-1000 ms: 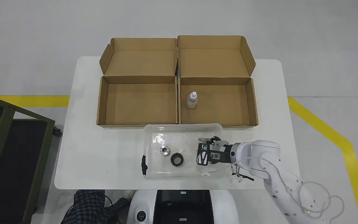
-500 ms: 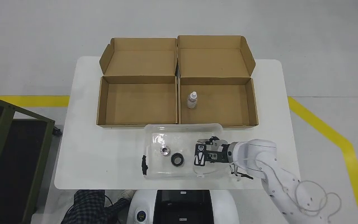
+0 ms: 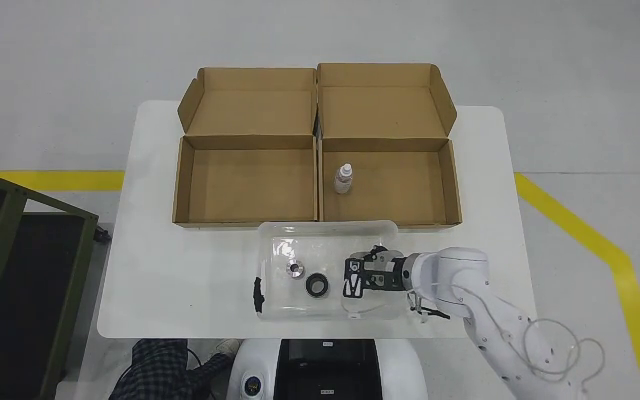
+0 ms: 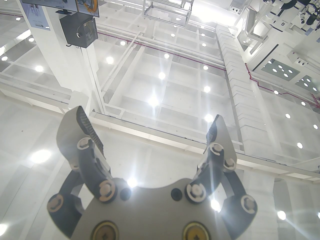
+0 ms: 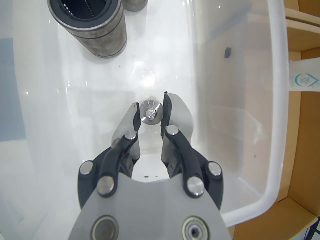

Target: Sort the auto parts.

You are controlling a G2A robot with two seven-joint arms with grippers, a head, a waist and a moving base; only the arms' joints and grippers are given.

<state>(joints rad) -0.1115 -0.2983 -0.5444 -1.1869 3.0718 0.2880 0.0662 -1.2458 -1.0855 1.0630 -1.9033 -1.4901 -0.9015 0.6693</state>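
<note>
my left gripper (image 4: 150,131) points up at the ceiling, jaws spread wide. on the table (image 3: 150,260) the left cardboard box (image 3: 245,185) sits behind the clear bin (image 3: 300,225). in the bin stand a small metal cylinder (image 3: 295,269) and a wider black-lined sleeve (image 3: 318,285). just right of them my right gripper (image 5: 150,100) is inside the bin, jaws pinching a small round metal part (image 5: 150,113). the right box (image 3: 400,190) holds a white bottle (image 3: 343,178).
</note>
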